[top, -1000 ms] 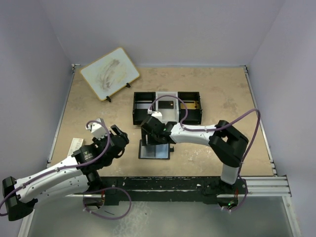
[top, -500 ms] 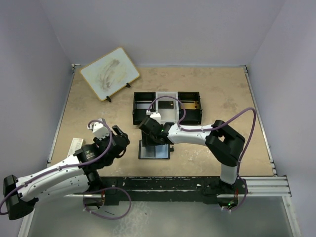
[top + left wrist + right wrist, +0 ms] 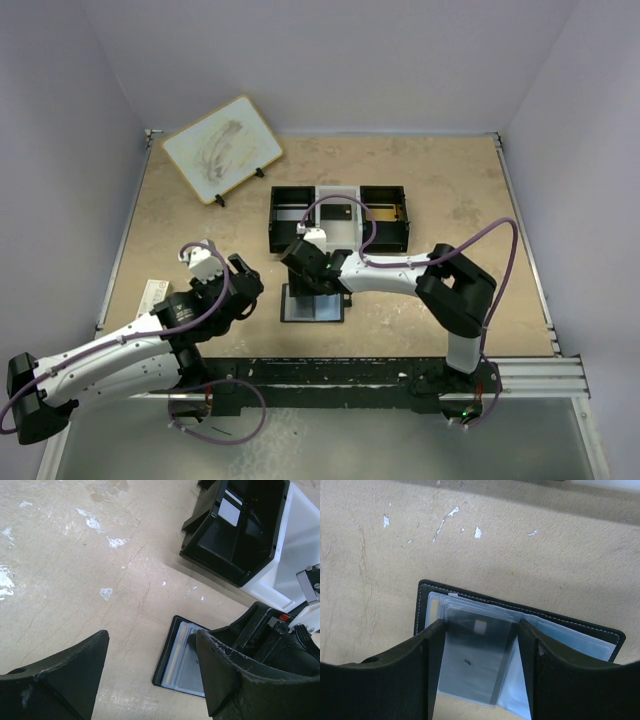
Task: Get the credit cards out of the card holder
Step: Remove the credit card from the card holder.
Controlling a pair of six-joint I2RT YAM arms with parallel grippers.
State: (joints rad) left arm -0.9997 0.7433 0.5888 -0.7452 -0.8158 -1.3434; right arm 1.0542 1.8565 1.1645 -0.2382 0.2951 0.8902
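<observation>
The card holder (image 3: 318, 308) lies open on the table, black outside and pale blue-grey inside, with clear sleeves. My right gripper (image 3: 308, 280) hangs right over it. In the right wrist view its open fingers (image 3: 432, 650) straddle a dark credit card (image 3: 475, 665) that sits in a lifted clear sleeve of the card holder (image 3: 470, 594). I cannot tell whether the fingers touch the card. My left gripper (image 3: 243, 285) is open and empty, just left of the card holder (image 3: 177, 667); it also shows in the left wrist view (image 3: 150, 640).
A black-and-white three-compartment tray (image 3: 273, 218) stands just behind the card holder, also in the left wrist view (image 3: 240, 535). A small whiteboard on a stand (image 3: 222, 148) is at the back left. A little white-and-red box (image 3: 155, 295) lies at the left edge.
My right gripper has closed a little over the open card holder. My left gripper has stayed where it was.
</observation>
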